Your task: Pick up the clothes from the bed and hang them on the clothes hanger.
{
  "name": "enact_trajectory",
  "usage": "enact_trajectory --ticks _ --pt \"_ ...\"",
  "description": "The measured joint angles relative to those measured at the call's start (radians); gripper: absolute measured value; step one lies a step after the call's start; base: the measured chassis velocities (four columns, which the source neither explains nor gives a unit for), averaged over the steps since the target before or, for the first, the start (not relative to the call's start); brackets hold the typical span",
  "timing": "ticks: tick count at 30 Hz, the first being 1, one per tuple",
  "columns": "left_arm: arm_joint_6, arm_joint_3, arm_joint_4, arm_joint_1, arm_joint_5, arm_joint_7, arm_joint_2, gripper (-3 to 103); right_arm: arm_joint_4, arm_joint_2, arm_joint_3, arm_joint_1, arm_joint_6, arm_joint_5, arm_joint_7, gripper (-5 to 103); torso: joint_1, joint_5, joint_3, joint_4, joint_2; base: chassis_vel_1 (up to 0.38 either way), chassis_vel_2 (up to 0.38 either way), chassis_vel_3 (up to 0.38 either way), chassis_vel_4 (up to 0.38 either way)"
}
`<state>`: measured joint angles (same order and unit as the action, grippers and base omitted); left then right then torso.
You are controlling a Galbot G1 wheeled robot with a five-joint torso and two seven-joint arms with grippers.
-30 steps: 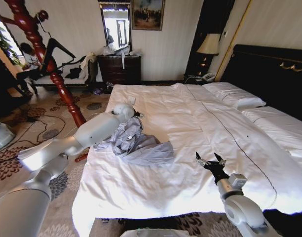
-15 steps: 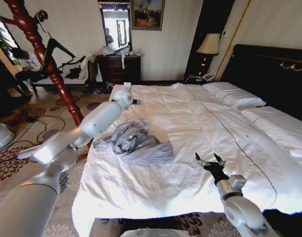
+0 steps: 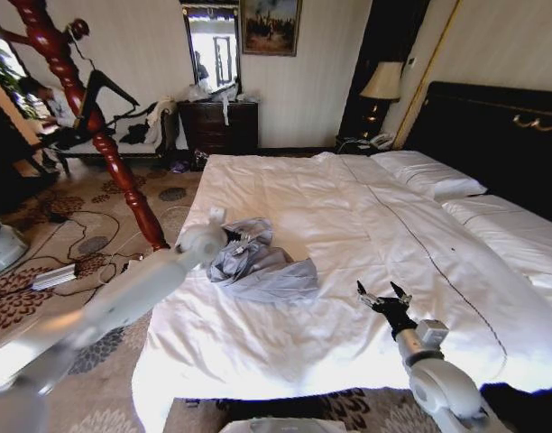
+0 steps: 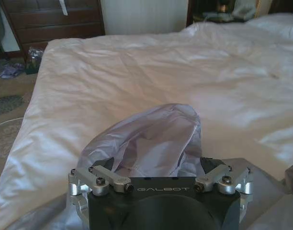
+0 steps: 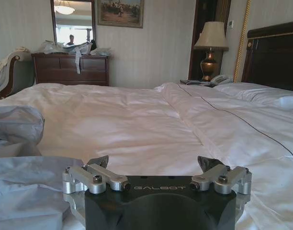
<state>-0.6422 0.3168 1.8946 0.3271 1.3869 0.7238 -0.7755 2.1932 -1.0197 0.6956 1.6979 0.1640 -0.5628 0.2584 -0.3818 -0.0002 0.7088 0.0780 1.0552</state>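
Observation:
The clothes, a light blue-grey shirt (image 3: 262,269), lie crumpled on the near left part of the bed (image 3: 348,225). My left arm reaches in from the lower left, and my left gripper (image 3: 243,242) hovers over the shirt's far left part. In the left wrist view, a bunched fold of the shirt (image 4: 151,139) rises between the spread jaws of my left gripper (image 4: 158,165), which is open. My right gripper (image 3: 382,298) hovers open above the duvet near the bed's front edge, to the right of the shirt and apart from it. The black clothes hanger (image 3: 116,87) hangs on a red wooden stand.
The red wooden stand (image 3: 123,171) rises beside the bed's left edge. Cables (image 3: 78,262) lie on the carpet at its foot. A dark dresser (image 3: 217,126) and a bench stand by the far wall. Pillows (image 3: 429,176) and a black headboard (image 3: 501,135) are at right.
My left arm reached a little farther out over the bed, then came back, and its gripper now hovers over the shirt. The right arm has not moved.

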Motion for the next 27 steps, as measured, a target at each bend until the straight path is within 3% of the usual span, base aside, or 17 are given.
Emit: enact_trajectory --ticks 1,5,6,8,10,11,12,15,16,17,19,22,23,25,27 --pt "0.0 0.0 0.0 0.0 0.0 0.0 0.0 100 0.0 0.0 0.0 0.0 0.0 0.0 0.0 100 0.0 0.0 0.0 0.0 0.0 0.0 0.0 0.0 0.0" --pt "0.039 -0.182 0.114 0.215 -0.002 -0.015 0.071 102 -0.005 -0.001 -0.006 0.006 0.002 0.008 0.002 100 0.0 -0.0001 0.0 -0.0001 0.0 0.0 0.0 0.0 0.0" --pt "0.039 -0.182 0.114 0.215 -0.002 -0.015 0.071 102 -0.005 -0.001 -0.006 0.006 0.002 0.008 0.002 100 0.0 -0.0001 0.0 -0.0001 0.0 0.0 0.0 0.0 0.0" --pt "0.051 -0.295 0.188 0.375 -0.012 -0.024 0.101 100 -0.007 0.0 -0.007 0.01 0.003 0.01 0.002 100 0.0 0.0001 0.0 -0.0006 0.0 0.0 0.0 0.0 0.0" --pt "0.061 -0.355 0.24 0.486 -0.025 -0.033 0.114 99 -0.008 0.002 -0.007 0.014 0.004 0.011 0.003 100 0.0 -0.0002 0.0 -0.0001 0.0 0.0 0.0 0.0 0.0" --pt "0.061 -0.355 0.24 0.486 -0.025 -0.033 0.114 99 -0.008 0.002 -0.007 0.014 0.004 0.011 0.003 100 0.0 -0.0002 0.0 -0.0001 0.0 0.0 0.0 0.0 0.0" --pt "0.071 -0.4 0.287 0.579 -0.035 -0.037 0.118 99 -0.008 0.003 -0.007 0.019 0.004 0.013 0.004 100 0.0 0.0002 0.0 -0.0004 0.0 0.0 0.0 0.0 0.0" --pt "0.091 -0.44 0.333 0.674 -0.042 -0.046 0.096 99 -0.005 -0.008 0.004 0.04 0.004 0.025 0.004 100 0.0 0.0003 0.0 -0.001 0.0 0.0 0.0 0.0 0.0" --pt "0.096 -0.445 0.342 0.695 -0.044 -0.052 0.082 99 -0.001 -0.014 0.01 0.049 0.004 0.029 0.004 100 0.0 0.0002 0.0 -0.0007 0.0 0.0 0.0 0.0 0.0" --pt "0.111 -0.457 0.357 0.741 -0.054 -0.066 0.053 98 0.011 -0.033 0.025 0.072 0.002 0.041 0.005 100 0.0 -0.0001 0.0 0.0013 0.0 0.0 0.0 0.0 0.0" --pt "0.121 -0.472 0.368 0.776 -0.065 -0.074 0.038 98 0.015 -0.039 0.028 0.078 0.001 0.046 0.006 100 0.0 -0.0001 0.0 0.0015 0.0 0.0 0.0 0.0 0.0" --pt "0.154 -0.546 0.394 0.892 -0.092 -0.106 -0.003 97 0.019 -0.046 0.029 0.081 0.001 0.054 0.008 100 0.0 0.0005 0.0 -0.0007 0.0 0.0 0.0 0.0 0.0" --pt "0.176 -0.597 0.404 0.957 -0.092 -0.122 -0.029 89 0.019 -0.048 0.028 0.086 0.001 0.057 0.008 100 0.0 0.0 0.0 -0.0007 0.0 0.0 0.0 0.0 0.0" --pt "0.188 -0.625 0.408 0.991 -0.091 -0.128 -0.046 89 0.019 -0.05 0.028 0.089 0.001 0.059 0.009 100 0.0 0.0001 0.0 0.0 0.0 0.0 0.0 0.0 0.0" --pt "0.216 -0.683 0.411 1.072 -0.09 -0.149 -0.097 80 0.018 -0.052 0.028 0.098 -0.001 0.064 0.009 100 0.0 0.0003 0.0 -0.0002 0.0 0.0 0.0 0.0 0.0"
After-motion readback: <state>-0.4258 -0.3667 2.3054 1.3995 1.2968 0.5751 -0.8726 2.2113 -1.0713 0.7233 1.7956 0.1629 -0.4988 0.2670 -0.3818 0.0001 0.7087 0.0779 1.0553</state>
